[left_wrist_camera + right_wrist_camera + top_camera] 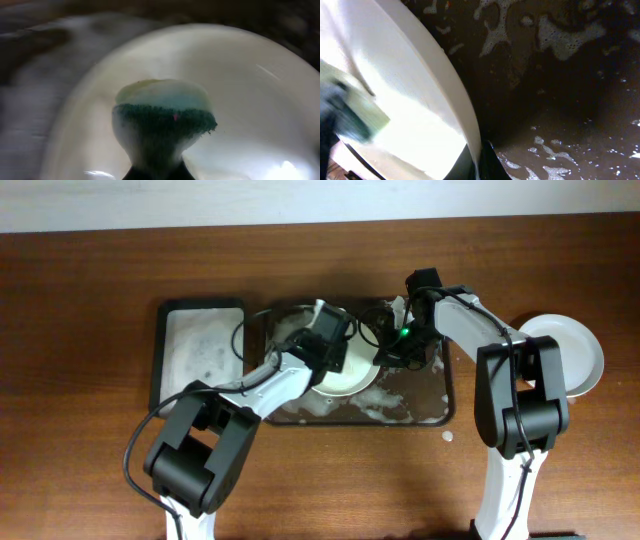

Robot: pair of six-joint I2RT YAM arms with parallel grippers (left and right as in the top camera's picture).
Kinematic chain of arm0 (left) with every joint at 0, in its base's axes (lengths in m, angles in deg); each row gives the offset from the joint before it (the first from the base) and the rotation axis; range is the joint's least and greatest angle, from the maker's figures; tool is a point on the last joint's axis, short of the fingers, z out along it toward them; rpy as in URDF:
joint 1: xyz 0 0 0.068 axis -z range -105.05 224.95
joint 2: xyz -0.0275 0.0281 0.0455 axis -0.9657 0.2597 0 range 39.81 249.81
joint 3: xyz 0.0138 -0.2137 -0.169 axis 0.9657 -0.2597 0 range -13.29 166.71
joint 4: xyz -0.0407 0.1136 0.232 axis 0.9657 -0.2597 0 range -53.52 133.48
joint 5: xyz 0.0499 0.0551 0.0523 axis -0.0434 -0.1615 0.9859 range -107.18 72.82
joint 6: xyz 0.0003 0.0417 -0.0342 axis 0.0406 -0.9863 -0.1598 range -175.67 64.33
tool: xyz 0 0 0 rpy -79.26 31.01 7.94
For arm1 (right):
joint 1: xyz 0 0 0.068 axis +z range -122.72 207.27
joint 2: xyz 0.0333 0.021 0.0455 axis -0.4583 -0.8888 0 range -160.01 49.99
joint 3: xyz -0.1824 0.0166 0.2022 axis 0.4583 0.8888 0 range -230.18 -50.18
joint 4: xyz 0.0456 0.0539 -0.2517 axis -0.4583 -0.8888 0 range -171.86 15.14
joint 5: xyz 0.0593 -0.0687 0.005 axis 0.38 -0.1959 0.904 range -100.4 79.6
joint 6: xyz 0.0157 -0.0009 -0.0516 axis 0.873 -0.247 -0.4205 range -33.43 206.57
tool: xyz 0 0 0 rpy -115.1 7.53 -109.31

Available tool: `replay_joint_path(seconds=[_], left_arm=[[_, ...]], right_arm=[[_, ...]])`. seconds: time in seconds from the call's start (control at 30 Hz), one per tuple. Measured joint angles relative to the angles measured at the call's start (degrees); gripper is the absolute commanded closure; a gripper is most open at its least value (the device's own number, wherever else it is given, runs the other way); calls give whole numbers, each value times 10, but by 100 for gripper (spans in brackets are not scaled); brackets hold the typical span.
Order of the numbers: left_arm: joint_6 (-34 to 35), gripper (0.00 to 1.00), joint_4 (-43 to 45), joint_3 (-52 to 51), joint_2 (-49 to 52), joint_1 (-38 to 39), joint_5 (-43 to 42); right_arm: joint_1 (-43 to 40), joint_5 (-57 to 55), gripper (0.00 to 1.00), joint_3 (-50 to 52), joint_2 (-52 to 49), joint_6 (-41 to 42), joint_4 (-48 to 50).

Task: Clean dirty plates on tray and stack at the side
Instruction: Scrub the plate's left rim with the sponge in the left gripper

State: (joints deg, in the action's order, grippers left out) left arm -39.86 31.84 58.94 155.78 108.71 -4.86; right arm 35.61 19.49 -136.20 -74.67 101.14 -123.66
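Note:
A white plate [352, 376] sits tilted in the dark foamy tray [425, 408]. My left gripper [330, 348] is shut on a green and yellow sponge [162, 112] and presses it on the plate's face [250, 85]. My right gripper [397, 352] is shut on the plate's rim; in the right wrist view the rim [465, 110] runs down between the two fingers [479, 162], and the sponge [355, 117] shows at the left. The tray floor [560, 100] is wet with foam. Another white plate [572, 355] lies on the table to the right of the tray. A third plate is not visible.
A narrower dark tray [200, 350] with white foam stands to the left of the big tray. A small blob of foam [448, 437] lies on the wooden table by the big tray's front right corner.

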Motion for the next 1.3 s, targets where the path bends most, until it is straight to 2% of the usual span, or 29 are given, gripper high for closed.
replay_joint_path(seconds=[0.1, 0.23, 0.5, 0.77, 1.0, 1.1, 1.2, 1.3], left_arm=[[35, 99, 30, 2, 17, -21, 45], [68, 99, 55, 9, 35, -30, 63], [87, 100, 70, 29, 47, -21, 83], [42, 100, 121, 33, 51, -15, 61], [-69, 100, 146, 34, 64, -15, 45], [-100, 100, 150, 34, 70, -13, 66], [-104, 100, 131, 37, 70, -7, 109], [-79, 100, 71, 47, 69, -4, 129]], right_arm=[[0, 0, 96, 0, 0, 0, 0], [0, 0, 96, 0, 0, 1, 1], [0, 0, 96, 0, 0, 3, 1], [0, 0, 96, 0, 0, 2, 1], [0, 0, 96, 0, 0, 2, 1], [0, 0, 96, 0, 0, 2, 2], [0, 0, 96, 0, 0, 2, 2], [0, 0, 96, 0, 0, 2, 2]])
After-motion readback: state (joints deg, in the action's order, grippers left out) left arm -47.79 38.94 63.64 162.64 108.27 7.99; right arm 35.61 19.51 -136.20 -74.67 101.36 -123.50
